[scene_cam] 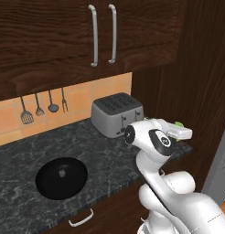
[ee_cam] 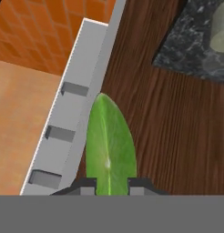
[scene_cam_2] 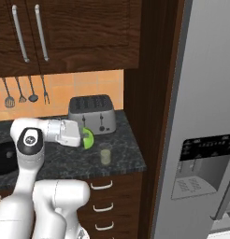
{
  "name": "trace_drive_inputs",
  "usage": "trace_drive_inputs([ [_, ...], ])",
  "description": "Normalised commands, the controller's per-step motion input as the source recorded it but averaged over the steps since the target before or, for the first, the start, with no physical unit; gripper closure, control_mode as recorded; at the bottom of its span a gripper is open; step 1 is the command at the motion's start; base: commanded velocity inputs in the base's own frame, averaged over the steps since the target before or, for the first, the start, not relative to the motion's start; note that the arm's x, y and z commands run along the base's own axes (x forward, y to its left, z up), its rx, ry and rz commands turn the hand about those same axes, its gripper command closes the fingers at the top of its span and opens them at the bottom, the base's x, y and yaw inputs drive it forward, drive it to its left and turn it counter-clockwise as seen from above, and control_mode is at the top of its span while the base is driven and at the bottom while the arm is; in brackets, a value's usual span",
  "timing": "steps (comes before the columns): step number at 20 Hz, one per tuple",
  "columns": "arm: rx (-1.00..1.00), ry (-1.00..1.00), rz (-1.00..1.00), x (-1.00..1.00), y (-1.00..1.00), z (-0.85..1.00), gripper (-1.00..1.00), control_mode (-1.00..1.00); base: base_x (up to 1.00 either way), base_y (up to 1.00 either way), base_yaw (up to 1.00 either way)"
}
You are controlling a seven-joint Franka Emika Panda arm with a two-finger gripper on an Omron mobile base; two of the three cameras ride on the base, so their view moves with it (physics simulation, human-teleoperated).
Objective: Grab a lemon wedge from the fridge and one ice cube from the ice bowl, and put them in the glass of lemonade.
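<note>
Gripper (scene_cam_2: 87, 138) clamped on bright lime-green lemon wedge (ee_cam: 109, 145), frame centre-left, just upper-left of clear tumbler of pale yellow lemonade (scene_cam_2: 105, 153).

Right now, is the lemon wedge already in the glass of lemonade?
No, the tool holds the lemon wedge beside the glass of lemonade.

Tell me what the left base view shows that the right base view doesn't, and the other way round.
Left base view alone: the whole ice bowl on the dark counter, with one ice cube in it.

Right base view alone: the fridge with its black dispenser panel, and the glass of lemonade standing on the counter in front of the toaster.

Both: the toaster, the hanging utensils, the upper cabinet handles, and the gripper shut on the lemon wedge, held above the counter beside the glass.
</note>
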Motion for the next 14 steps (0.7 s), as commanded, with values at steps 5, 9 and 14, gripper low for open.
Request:
trace_drive_inputs([
  [5, 0.00, 0.00, 0.00, 0.37, 0.00, -0.31, 1.00, -1.00, 0.00, 0.00, 0.00],
  [9, 0.00, 0.00, 0.00, 0.33, 0.00, -0.30, 1.00, -1.00, 0.00, 0.00, 0.00],
  [14, 0.01, 0.00, 0.00, 0.32, -0.04, -0.20, 1.00, -1.00, 0.00, 0.00, 0.00],
])
